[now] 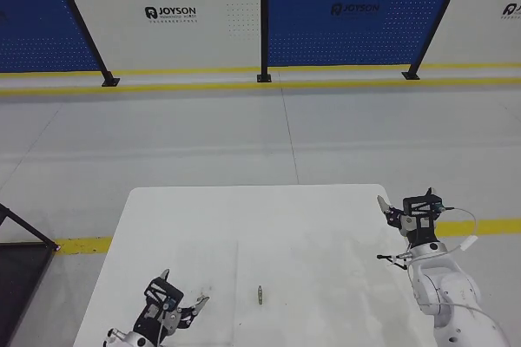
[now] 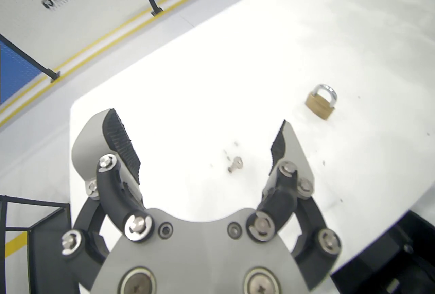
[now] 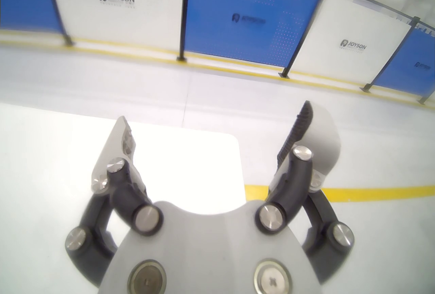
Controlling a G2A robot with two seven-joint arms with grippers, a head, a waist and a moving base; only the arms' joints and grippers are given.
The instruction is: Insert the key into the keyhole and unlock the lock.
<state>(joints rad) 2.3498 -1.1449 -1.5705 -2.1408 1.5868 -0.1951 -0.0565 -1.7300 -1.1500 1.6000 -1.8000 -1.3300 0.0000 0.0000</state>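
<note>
Left wrist view shows the left claw (image 2: 197,123) spread wide above the white worktop (image 2: 272,20), a small silver key (image 2: 235,164) lying flat below it, a brass padlock (image 2: 321,101) with a silver shackle nearby, and the top view shows the right claw (image 3: 214,117) equally wide at the far corner.

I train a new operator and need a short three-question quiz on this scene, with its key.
1. True or false: the small silver key lies on the white table, held by no gripper.
2. The left gripper is: A) open; B) shut on the key.
3. Fill in: of the key and the brass padlock with silver shackle, the ____ lies nearer the left gripper.
Key: 1 true; 2 A; 3 key.
</note>
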